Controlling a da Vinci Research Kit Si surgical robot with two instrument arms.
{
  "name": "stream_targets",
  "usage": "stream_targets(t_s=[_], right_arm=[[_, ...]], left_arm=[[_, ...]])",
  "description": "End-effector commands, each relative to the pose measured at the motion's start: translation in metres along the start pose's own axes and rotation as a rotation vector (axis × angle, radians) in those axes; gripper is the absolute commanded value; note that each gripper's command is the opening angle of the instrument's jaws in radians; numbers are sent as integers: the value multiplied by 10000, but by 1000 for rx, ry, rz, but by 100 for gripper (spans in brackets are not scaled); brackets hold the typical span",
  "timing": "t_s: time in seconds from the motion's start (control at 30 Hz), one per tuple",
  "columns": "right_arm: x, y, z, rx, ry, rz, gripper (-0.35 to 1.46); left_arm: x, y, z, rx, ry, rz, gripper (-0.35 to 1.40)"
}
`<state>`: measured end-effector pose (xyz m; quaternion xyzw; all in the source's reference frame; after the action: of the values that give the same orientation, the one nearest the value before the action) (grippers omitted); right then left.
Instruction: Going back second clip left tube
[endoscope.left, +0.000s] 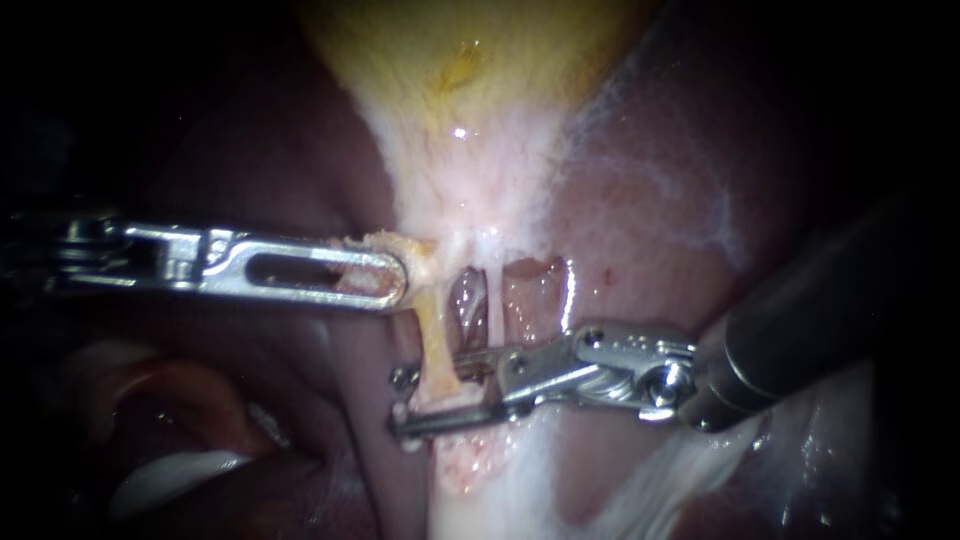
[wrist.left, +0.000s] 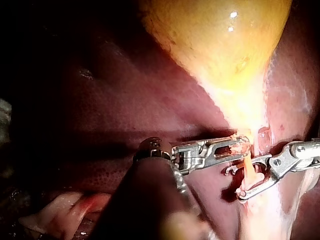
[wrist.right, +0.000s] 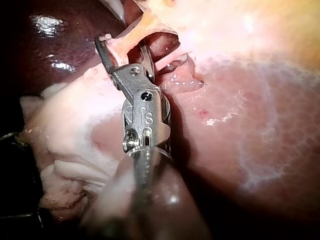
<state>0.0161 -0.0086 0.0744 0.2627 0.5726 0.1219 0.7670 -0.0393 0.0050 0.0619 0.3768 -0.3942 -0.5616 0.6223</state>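
Observation:
The yellow gallbladder narrows down to two thin tubes. My left instrument comes in level from the left, its slotted jaws shut on yellowish tissue at the gallbladder's neck. The left tube is yellowish and runs down from there; the right tube is thin and white. My right instrument reaches in from the right with its jaws open, one on each side of the left tube low down. The tips of its jaws show at the left tube's left side. The left wrist view shows the same tips just beyond the left instrument's jaws.
Dark red liver lies around and behind the tubes. White fatty tissue spreads below the right instrument's jaws. Pale folded tissue lies at the lower left. In the right wrist view, white tissue sits beside the shaft.

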Motion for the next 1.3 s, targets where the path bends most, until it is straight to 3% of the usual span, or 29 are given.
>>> stream_targets(t_s=[0.03,0.27,0.6,1.3], right_arm=[[0,1,-4,-3,0,-1,49],[7,-1,-29,6,2,-45,49],[6,-20,-56,49,3,-84,49],[30,-9,-126,15,8,-146,50]], left_arm=[[0,0,0,0,0,0,-35],[-1,2,-1,1,1,1,-35],[0,2,-1,1,1,1,-35],[0,3,-2,1,1,1,-35]])
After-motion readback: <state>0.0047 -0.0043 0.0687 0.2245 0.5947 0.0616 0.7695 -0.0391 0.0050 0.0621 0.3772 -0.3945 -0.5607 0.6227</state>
